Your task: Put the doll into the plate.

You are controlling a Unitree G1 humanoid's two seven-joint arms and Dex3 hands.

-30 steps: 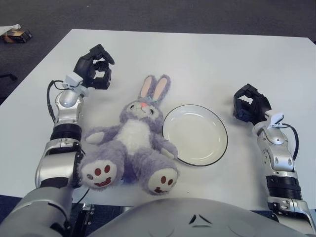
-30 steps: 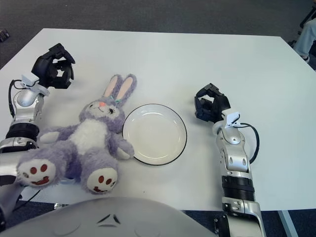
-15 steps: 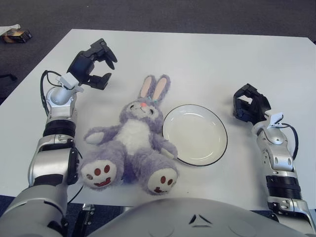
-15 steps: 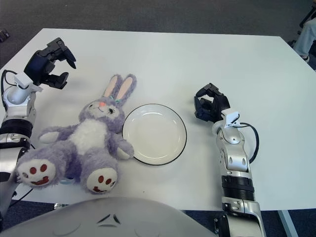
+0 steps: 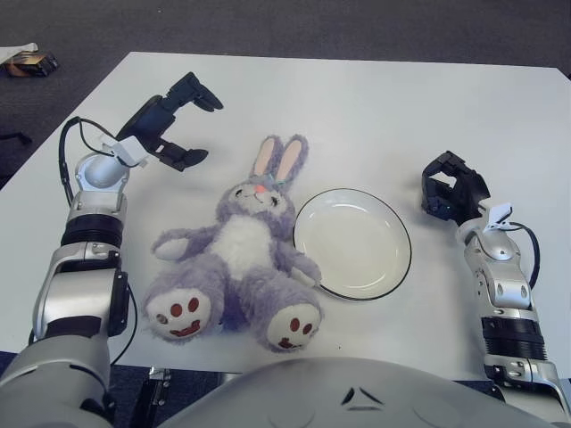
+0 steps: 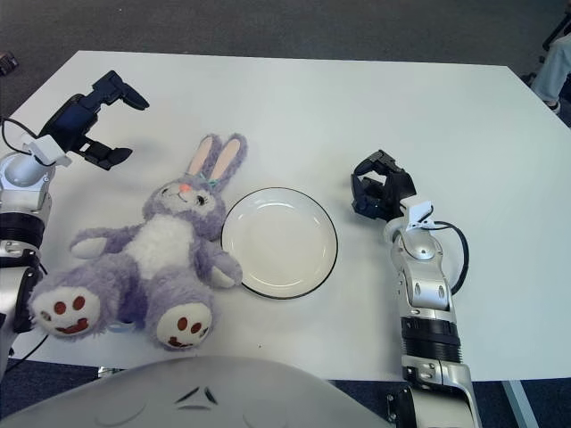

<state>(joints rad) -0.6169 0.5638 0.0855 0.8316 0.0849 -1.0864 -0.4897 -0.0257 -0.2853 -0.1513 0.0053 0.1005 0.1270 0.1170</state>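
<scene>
A purple plush rabbit doll (image 5: 241,254) lies on its back on the white table, ears pointing away from me and feet toward me. A white plate (image 5: 352,242) with a dark rim sits just right of it, touching the doll's arm. My left hand (image 5: 178,120) hovers up and to the left of the doll's head, its fingers spread wide and holding nothing. My right hand (image 5: 453,196) shows to the right of the plate, fingers curled, with nothing in it.
The white table (image 5: 357,107) stretches far behind the doll and plate. A small dark object (image 5: 27,62) lies on the floor beyond the table's left corner. A seated person's leg (image 6: 555,62) shows at the far right edge.
My left hand has lifted, swung outward to the left and opened its fingers from a curled pose. The doll, the plate and my right hand have stayed put.
</scene>
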